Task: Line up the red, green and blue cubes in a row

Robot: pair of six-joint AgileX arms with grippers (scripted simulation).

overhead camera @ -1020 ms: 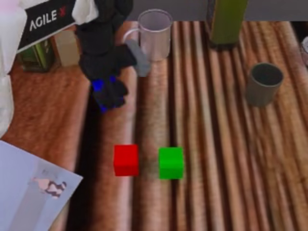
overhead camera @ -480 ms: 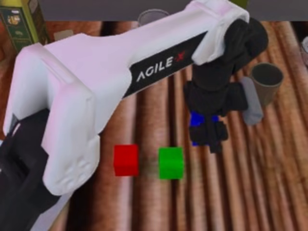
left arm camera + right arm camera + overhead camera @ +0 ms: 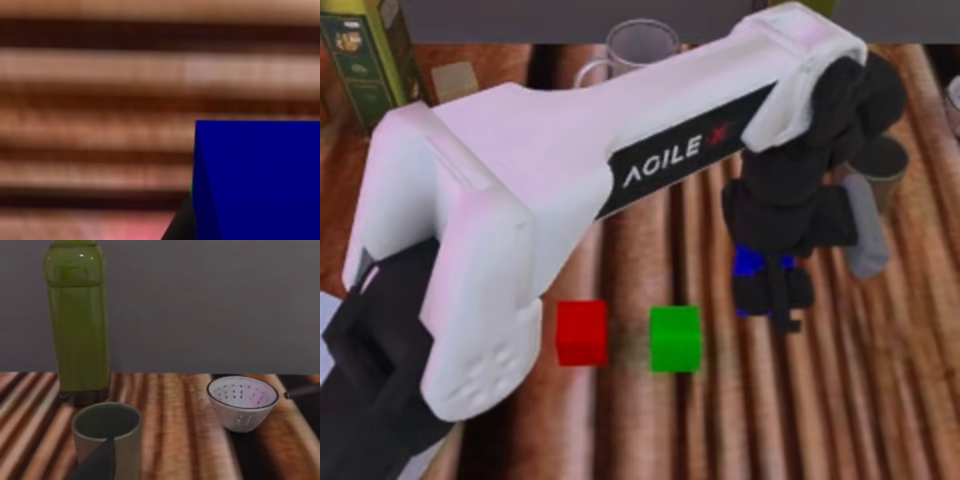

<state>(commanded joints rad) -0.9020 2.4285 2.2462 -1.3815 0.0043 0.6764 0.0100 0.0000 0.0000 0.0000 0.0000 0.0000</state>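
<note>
The red cube (image 3: 582, 333) and the green cube (image 3: 675, 338) sit side by side on the striped wooden table, a small gap between them. My left arm reaches across the top view. Its gripper (image 3: 772, 295) is shut on the blue cube (image 3: 752, 262), which is held just right of the green cube and a little farther back. In the left wrist view the blue cube (image 3: 255, 180) fills one corner, with a dark finger (image 3: 182, 225) against its side. Only a dark sliver of my right gripper (image 3: 102, 462) shows, in its own wrist view.
A clear mug (image 3: 640, 45) and a beige block (image 3: 455, 80) stand at the back, with a green tin (image 3: 370, 50) at the back left. A grey-green cup (image 3: 107, 432) stands right of the left gripper. Farther back are a green bottle (image 3: 80, 325) and a white colander (image 3: 242, 400).
My left arm has swung from the table's left to its right with the blue cube, passing behind the red and green cubes, then eased a little farther right and forward.
</note>
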